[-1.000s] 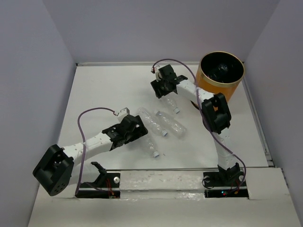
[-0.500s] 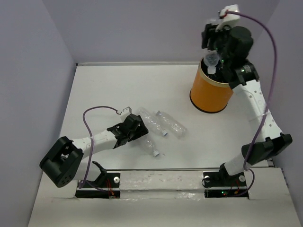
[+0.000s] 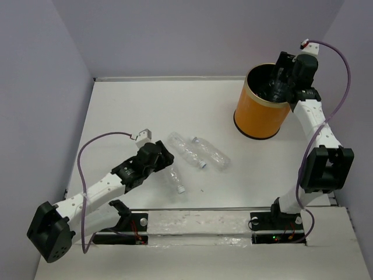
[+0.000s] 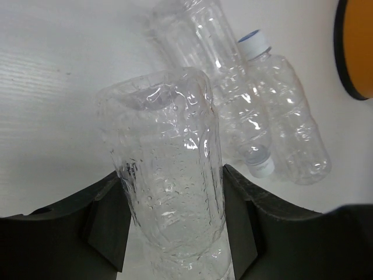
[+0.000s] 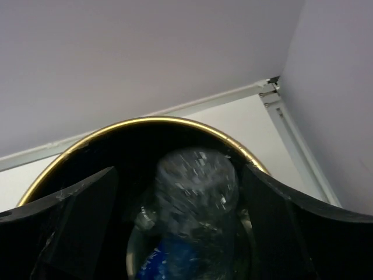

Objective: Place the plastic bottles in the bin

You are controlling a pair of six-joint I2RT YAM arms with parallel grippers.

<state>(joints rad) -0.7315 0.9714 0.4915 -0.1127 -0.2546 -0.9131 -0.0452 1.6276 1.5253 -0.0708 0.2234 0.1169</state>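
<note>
My left gripper (image 3: 164, 165) (image 4: 172, 172) is shut on a clear ribbed plastic bottle (image 3: 174, 179) (image 4: 166, 175) low over the table, a finger pressed against each side. Two more bottles (image 3: 185, 148) (image 3: 211, 155) lie side by side just beyond it, also visible in the left wrist view (image 4: 192, 35) (image 4: 288, 116). My right gripper (image 3: 278, 86) (image 5: 179, 169) hangs open over the mouth of the orange bin (image 3: 260, 115) (image 5: 145, 122). A blurred bottle (image 5: 195, 175) sits loose between its fingers, inside the bin. A blue label (image 5: 169, 259) shows lower down in the bin.
The bin stands at the table's back right, near the right wall (image 3: 344, 70). Its orange side (image 4: 358, 46) shows at the edge of the left wrist view. A raised rail (image 3: 198, 219) crosses the near edge between the arm bases.
The right arm carried a bottle from the table up over the bin, dipped to its mouth and opened its jaws, letting the bottle go. The left jaws closed on the near bottle.
</note>
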